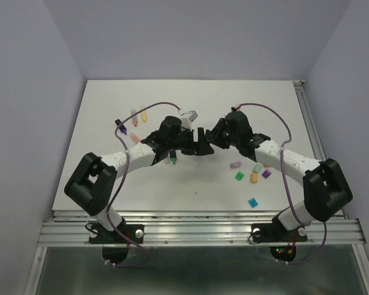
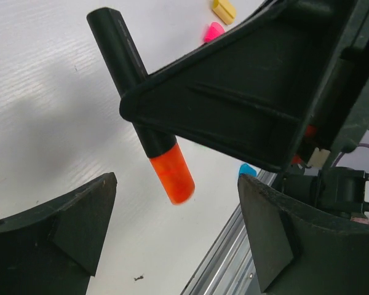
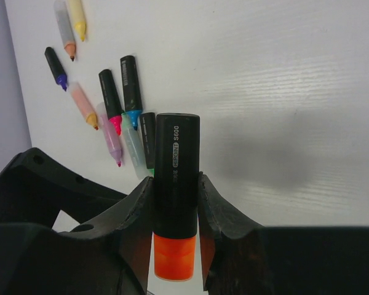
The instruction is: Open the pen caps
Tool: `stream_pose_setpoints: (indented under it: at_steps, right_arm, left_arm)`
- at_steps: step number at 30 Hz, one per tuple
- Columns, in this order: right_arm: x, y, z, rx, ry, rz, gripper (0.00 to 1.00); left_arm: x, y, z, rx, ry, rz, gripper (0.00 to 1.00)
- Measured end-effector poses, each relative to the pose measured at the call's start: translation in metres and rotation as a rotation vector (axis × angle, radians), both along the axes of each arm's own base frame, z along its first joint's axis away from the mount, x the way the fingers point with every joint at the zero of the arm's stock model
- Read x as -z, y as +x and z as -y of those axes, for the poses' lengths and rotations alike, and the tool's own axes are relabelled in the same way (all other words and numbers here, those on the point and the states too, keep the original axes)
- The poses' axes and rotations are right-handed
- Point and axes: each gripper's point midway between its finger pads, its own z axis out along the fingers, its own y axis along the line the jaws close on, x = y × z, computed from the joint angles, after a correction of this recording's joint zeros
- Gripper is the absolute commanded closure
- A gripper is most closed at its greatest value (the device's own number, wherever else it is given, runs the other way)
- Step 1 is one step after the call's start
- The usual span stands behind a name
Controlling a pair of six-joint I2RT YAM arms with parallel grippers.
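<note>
Above the table (image 1: 172, 98), right end effector (image 3: 176, 212) clamps a cylindrical black pen (image 3: 176, 153); left end effector (image 2: 177, 184) gapes.

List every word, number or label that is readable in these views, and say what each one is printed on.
"S600": printed lengthwise on the barrel of the black pen clamped in the right gripper.
Smaller print beside it on the same barrel: too blurred to read.
Loose pens lying behind: any print is too small to read.
Top and left wrist views: no legible text.
</note>
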Motion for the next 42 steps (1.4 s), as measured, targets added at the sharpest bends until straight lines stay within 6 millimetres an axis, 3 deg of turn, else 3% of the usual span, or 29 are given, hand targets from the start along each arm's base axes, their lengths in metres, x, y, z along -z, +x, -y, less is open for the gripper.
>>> stream_pose_setpoints:
  at_steps: [4,12,16,17,20,23,24,25,28,37,42]
  right_arm:
    - [-0.001,-0.004,-0.010,-0.015,0.050,-0.005,0.84]
    - [-0.009,-0.009,-0.025,-0.042,0.098,0.008,0.84]
    - [-0.012,-0.010,-0.027,-0.043,0.107,0.015,0.84]
    - [-0.014,-0.009,-0.026,-0.039,0.110,0.022,0.84]
    - [-0.017,-0.008,-0.025,-0.030,0.108,0.032,0.83]
    - [-0.016,-0.008,-0.025,-0.030,0.106,0.032,0.73]
    - [-0.017,-0.008,-0.025,-0.030,0.106,0.032,0.68]
    - [-0.016,-0.008,-0.025,-0.031,0.105,0.032,0.54]
    - [-0.017,-0.008,-0.026,-0.040,0.106,0.038,0.38]
    - [-0.033,-0.005,-0.038,-0.096,0.125,0.129,0.38]
    - [-0.037,-0.014,-0.043,-0.146,0.156,0.190,0.38]
  left_arm:
    - [0.006,0.002,0.001,-0.007,0.011,-0.011,0.17]
    - [0.009,-0.001,0.003,-0.015,0.031,-0.013,0.50]
    - [0.009,0.001,0.002,-0.027,0.044,-0.014,0.83]
    - [0.013,0.002,-0.002,-0.046,0.062,-0.024,1.00]
    - [0.015,0.005,-0.003,-0.062,0.067,-0.035,1.00]
    - [0.015,0.005,-0.003,-0.061,0.069,-0.034,1.00]
    - [0.015,0.005,-0.003,-0.061,0.068,-0.033,1.00]
    - [0.015,0.005,-0.003,-0.061,0.069,-0.033,1.00]
    - [0.013,0.004,-0.002,-0.065,0.058,-0.028,1.00]
    - [-0.011,-0.004,0.000,-0.058,-0.027,-0.008,1.00]
    - [-0.019,-0.021,0.001,-0.021,-0.097,-0.030,1.00]
